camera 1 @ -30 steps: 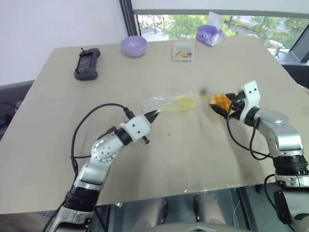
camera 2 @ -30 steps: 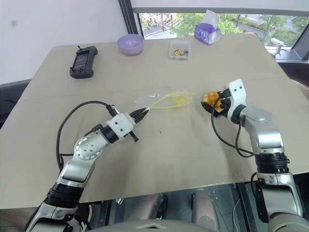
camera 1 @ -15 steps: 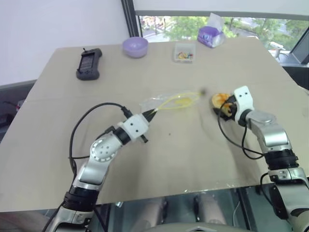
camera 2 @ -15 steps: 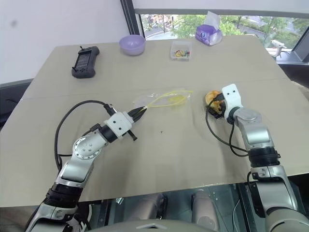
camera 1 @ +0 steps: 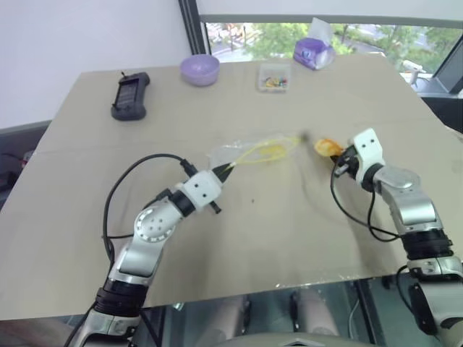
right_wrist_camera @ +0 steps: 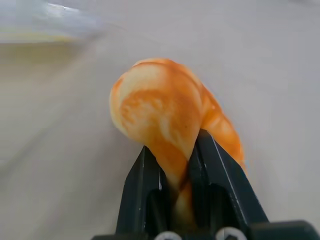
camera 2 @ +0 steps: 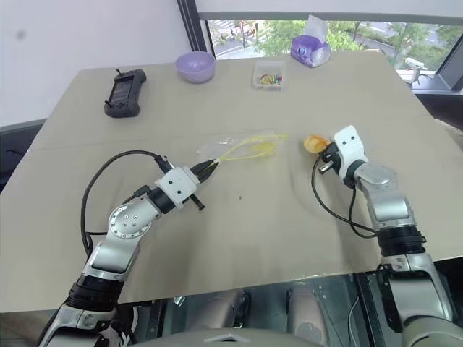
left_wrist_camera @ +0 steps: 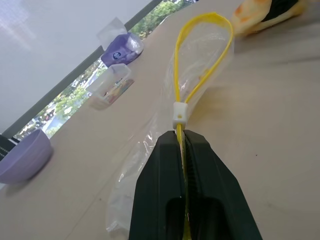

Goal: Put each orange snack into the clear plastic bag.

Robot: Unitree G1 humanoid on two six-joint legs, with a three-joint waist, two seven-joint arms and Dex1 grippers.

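The right hand (right_wrist_camera: 172, 167) is seen clamped on the orange snack (right_wrist_camera: 162, 112), both black fingers (right_wrist_camera: 142, 192) pressed against the bun's lower edge so that it is squeezed and folded between them; in the head views the snack (camera 1: 327, 147) is held just clear of the worktop (camera 1: 289, 238), directly ahead of this hand's tips. The left hand (left_wrist_camera: 182, 145) is closed tight on the yellow seal strip (left_wrist_camera: 178, 90) of the clear plastic bag (left_wrist_camera: 145, 155), the strip being pinched between its two fingers just behind a small white slider (left_wrist_camera: 179, 114). From the left hand the bag (camera 1: 249, 154) is laid out forward and toward the right hand, resting crumpled on the worktop, with the yellow strip opened into a loop at the bag's mouth. The snack is located just beyond that loop, on the right hand's side, near the bag but apart from it, and is not inside it. Well beyond both hands, along the far edge of the worktop, a black handheld device (camera 1: 131, 95), a purple bowl (camera 1: 200, 69), a small clear box of colourful bits (camera 1: 274, 77) and a purple tissue pack (camera 1: 314, 49) are noted. Black cables are looped beside each wrist.
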